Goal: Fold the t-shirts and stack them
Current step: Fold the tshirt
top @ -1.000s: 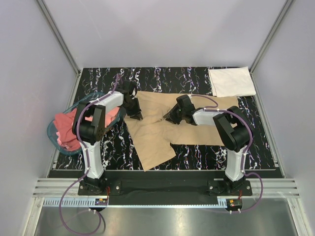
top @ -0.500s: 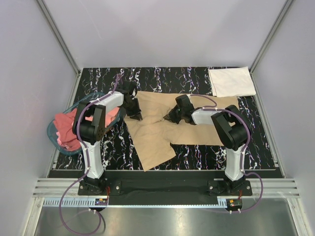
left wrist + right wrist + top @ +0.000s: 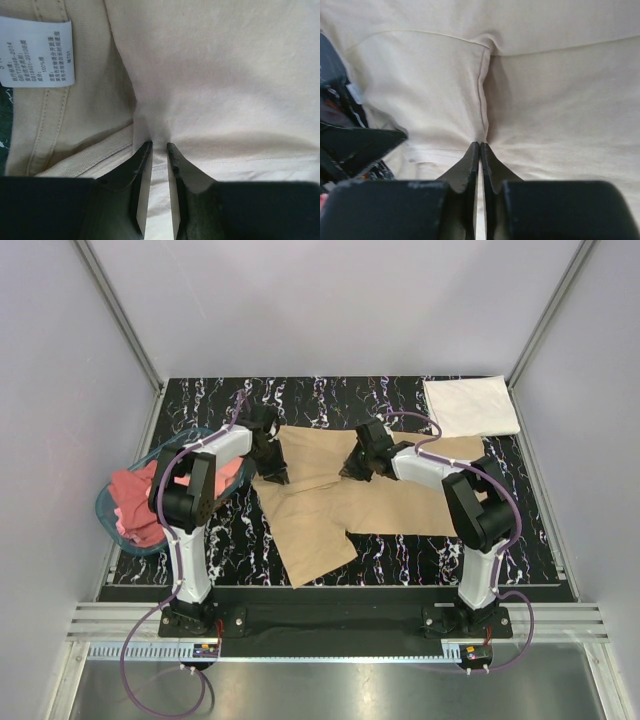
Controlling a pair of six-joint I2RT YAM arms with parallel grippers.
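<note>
The tan t-shirt (image 3: 330, 505) lies spread across the middle of the table. My left gripper (image 3: 272, 475) is part open at a fold of its cloth near the neck; the left wrist view shows the cloth (image 3: 159, 150) and the white neck label (image 3: 37, 52). My right gripper (image 3: 352, 472) is shut on a fold of the same shirt near a sleeve seam (image 3: 482, 100). A folded white t-shirt (image 3: 470, 405) lies at the back right. Pink and red t-shirts (image 3: 135, 502) sit in the basket.
The translucent blue basket (image 3: 106, 508) stands at the left edge of the table. Grey walls and metal posts enclose the black marbled table (image 3: 420, 550) on three sides.
My right gripper has moved a little towards the back with the tan cloth, and its arm has swung. The left gripper has stayed where it was.
</note>
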